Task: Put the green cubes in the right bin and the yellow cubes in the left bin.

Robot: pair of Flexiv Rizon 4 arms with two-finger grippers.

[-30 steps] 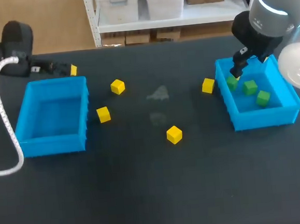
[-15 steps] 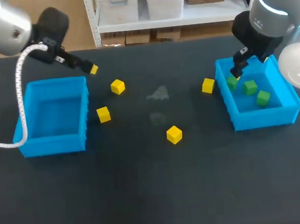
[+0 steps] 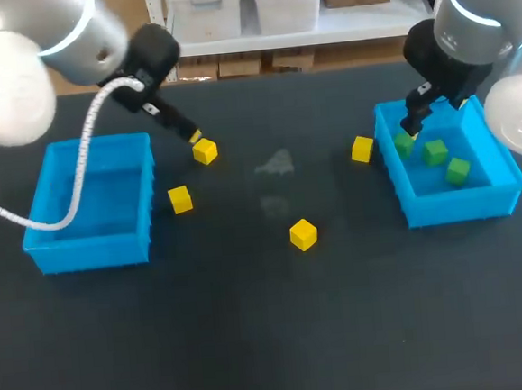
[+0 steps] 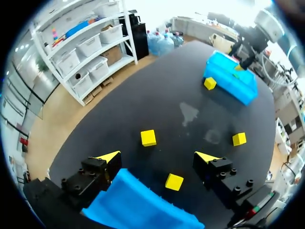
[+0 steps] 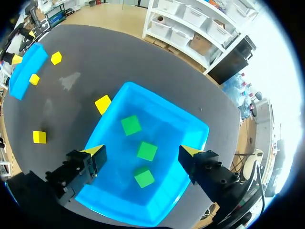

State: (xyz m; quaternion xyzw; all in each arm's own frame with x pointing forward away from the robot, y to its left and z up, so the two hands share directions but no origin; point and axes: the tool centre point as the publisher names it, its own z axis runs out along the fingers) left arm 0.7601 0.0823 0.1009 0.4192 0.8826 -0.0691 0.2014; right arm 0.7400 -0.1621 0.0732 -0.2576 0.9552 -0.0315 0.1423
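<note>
The left pincer (image 4: 157,156) hangs spread and empty just beside the far yellow cube (image 3: 205,151), close to the far right corner of the left bin (image 3: 89,249). In the wrist view that cube lies ahead of the fingers and roughly in line with the gap. The right pincer (image 5: 141,151) is also spread and holds nothing, poised over the right bin (image 3: 461,205), where all three green cubes (image 3: 435,152) already lie. Four yellow cubes are on the surface (image 3: 272,339) and the left bin is empty, so the likely step is a first yellow pick. The main risk is a skewed descent. In the head view the pincer's tip sits at the cube's far left edge rather than over its middle, so a finger could land on top of the cube or shove it away instead of straddling it. A second cube (image 3: 180,199) lies just beside the left bin's right wall, and a fourth (image 3: 362,148) just beside the right bin's left wall. A finger going down on the wall side of either could strike the rim and shift the bin. The third cube (image 3: 303,234) lies in the open, nearer, and looks easy. The left arm's white cable (image 3: 79,187) loops over the left bin and might catch its rim during a drop.
</note>
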